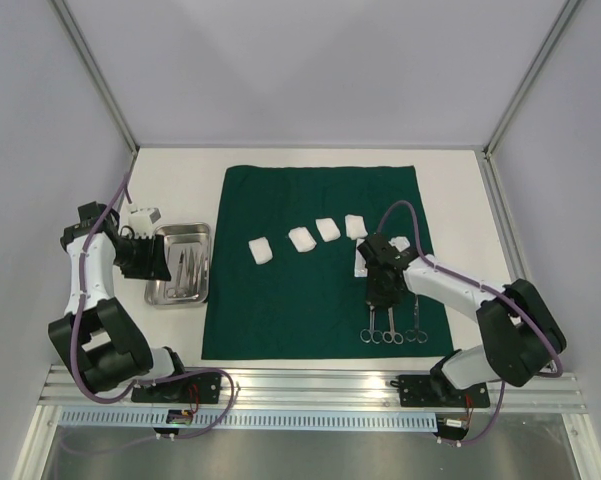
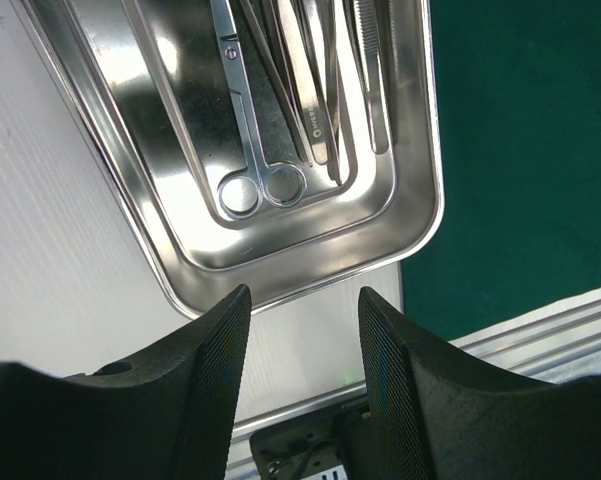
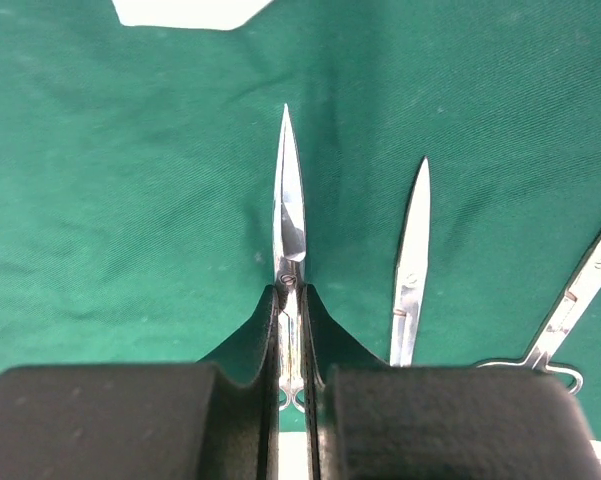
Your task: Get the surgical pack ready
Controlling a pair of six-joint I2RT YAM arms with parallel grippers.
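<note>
Right gripper (image 3: 291, 297): clamped tight on the scissors (image 3: 289, 210) at the pivot, over the green cloth (image 3: 120, 200).
Left gripper (image 2: 303, 298): fingers spread, hanging above the tray (image 2: 421, 200).
Gauze pads (image 1: 261, 250): lined up across the cloth.

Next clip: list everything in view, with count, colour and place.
drape: one, dark green, spread flat in the middle
gauze pads: four clear, white, in a row on the drape; perhaps another behind the right arm
tray: one, steel, left of the drape
instruments in tray: several, steel, scissors and forceps
scissors: one pair, steel, on the drape
other ring-handled instruments: two, steel, beside the scissors
left fingers: black, open, above the tray's near rim
right fingers: black, shut on the scissors
</note>
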